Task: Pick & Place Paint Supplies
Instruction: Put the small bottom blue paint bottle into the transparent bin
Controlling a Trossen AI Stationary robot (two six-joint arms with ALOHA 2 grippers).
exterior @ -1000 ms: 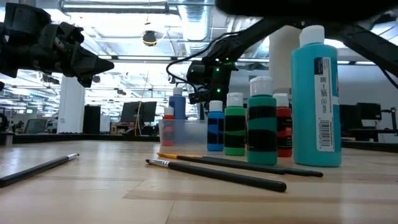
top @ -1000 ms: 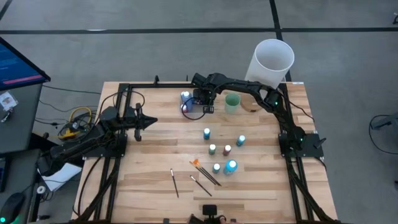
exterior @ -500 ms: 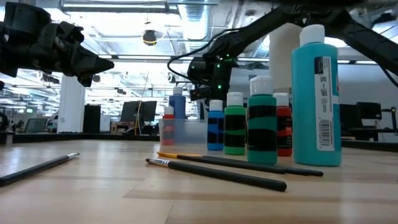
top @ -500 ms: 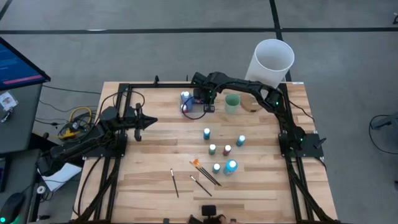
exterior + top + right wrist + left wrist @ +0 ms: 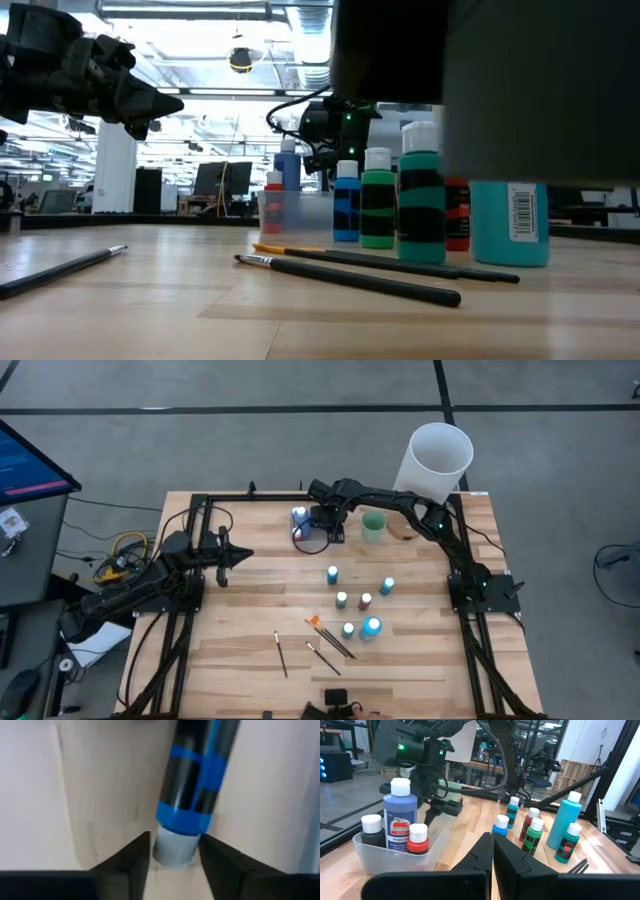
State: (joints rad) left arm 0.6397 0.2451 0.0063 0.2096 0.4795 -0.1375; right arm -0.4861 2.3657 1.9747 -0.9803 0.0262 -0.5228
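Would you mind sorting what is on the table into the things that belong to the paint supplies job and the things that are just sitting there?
Part of the job:
- paint bottles standing loose on the table
- bottles already in the clear bin
- blue bottle between the right gripper's fingers
- brushes, one orange

Just lying about:
- pale green cup
- tall white cylinder
- idle left gripper

Dark blur hides teal bottle [image 5: 508, 225] top in low view
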